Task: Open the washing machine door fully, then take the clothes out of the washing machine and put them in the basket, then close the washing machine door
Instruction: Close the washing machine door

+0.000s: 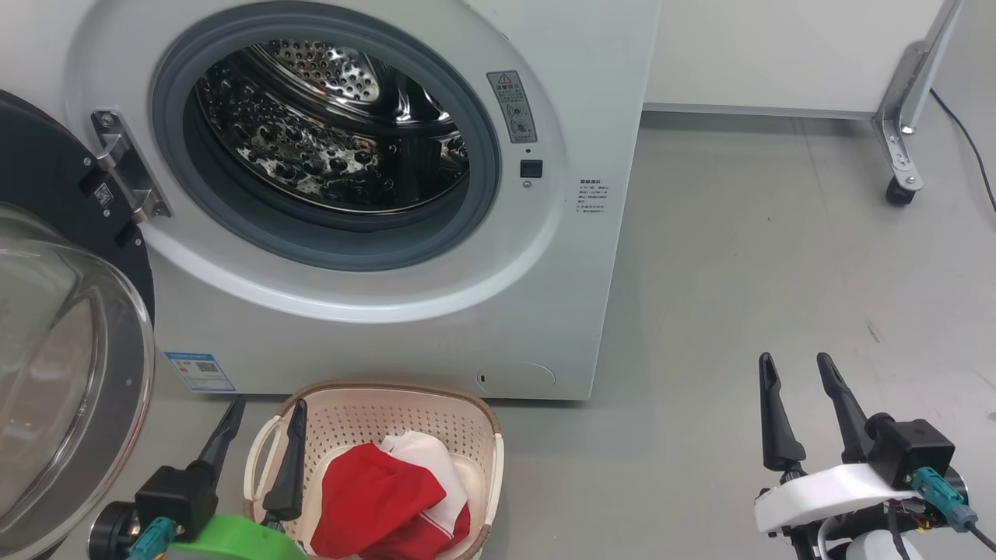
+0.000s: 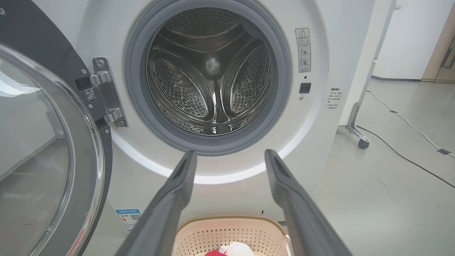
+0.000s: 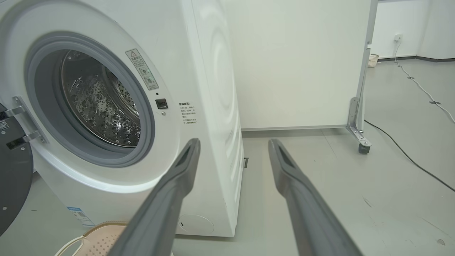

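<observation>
Since the clothes (image 1: 381,498) already lie in the basket (image 1: 475,408), we judge the washing machine door (image 1: 62,334), swung wide at left, comes next: rigid, hinged, glossy, best pushed at its black rim. Both the left claw (image 1: 268,403) and right claw (image 1: 795,359) gape empty.

Grey floor (image 1: 739,272) under washing machine (image 1: 537,311) and basket (image 1: 373,420)

Both arms sit low and drawn in. The left claw (image 1: 268,404) points forward from its green wrist (image 1: 233,542), its two dark fingers (image 1: 288,467) splayed wide with nothing between them. The right claw (image 1: 795,359) (carried on a white wrist shell (image 1: 825,490), with a black block (image 1: 910,451) and teal plug (image 1: 938,486) alongside) stands likewise, fingers spread, gripping nothing, well apart from its partner.
</observation>
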Robot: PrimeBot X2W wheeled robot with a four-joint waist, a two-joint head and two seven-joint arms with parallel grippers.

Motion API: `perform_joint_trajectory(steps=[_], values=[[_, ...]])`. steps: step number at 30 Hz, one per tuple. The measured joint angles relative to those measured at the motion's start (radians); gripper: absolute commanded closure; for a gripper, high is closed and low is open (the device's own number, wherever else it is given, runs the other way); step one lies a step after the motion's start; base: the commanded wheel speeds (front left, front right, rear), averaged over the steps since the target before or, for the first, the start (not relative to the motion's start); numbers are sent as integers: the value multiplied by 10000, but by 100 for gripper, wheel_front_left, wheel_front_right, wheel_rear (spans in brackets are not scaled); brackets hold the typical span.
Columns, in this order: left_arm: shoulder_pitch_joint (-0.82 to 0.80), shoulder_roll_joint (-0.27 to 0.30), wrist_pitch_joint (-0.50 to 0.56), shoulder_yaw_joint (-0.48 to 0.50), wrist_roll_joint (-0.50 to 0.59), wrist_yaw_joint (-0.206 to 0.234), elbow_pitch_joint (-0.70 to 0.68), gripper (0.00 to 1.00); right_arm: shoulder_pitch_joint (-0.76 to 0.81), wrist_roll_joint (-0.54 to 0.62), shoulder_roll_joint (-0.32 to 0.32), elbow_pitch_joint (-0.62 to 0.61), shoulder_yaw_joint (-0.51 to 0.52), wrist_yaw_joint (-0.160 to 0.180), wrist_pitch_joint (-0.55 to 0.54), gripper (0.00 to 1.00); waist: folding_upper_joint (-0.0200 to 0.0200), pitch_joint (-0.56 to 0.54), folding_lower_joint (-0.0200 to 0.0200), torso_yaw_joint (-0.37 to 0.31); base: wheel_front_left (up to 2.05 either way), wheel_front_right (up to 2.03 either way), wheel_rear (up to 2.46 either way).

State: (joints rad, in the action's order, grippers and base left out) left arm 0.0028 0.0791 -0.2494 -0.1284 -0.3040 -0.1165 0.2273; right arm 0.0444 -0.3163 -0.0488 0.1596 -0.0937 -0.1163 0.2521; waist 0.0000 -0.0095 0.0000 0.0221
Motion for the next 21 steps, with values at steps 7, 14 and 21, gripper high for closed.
perform_joint_trajectory(steps=[7,14,21], values=[[81,-35,0,27,140,-2,-77,0,0,0,2,-6,12,0,0,0,0,-48,0,-18,0,0,0],[129,-69,0,90,140,-2,-115,0,0,0,10,-6,12,-50,0,0,0,-90,0,-22,0,0,0],[188,-84,0,127,140,-2,-136,0,0,0,21,-4,10,-52,0,0,0,-114,0,-33,0,0,0]])
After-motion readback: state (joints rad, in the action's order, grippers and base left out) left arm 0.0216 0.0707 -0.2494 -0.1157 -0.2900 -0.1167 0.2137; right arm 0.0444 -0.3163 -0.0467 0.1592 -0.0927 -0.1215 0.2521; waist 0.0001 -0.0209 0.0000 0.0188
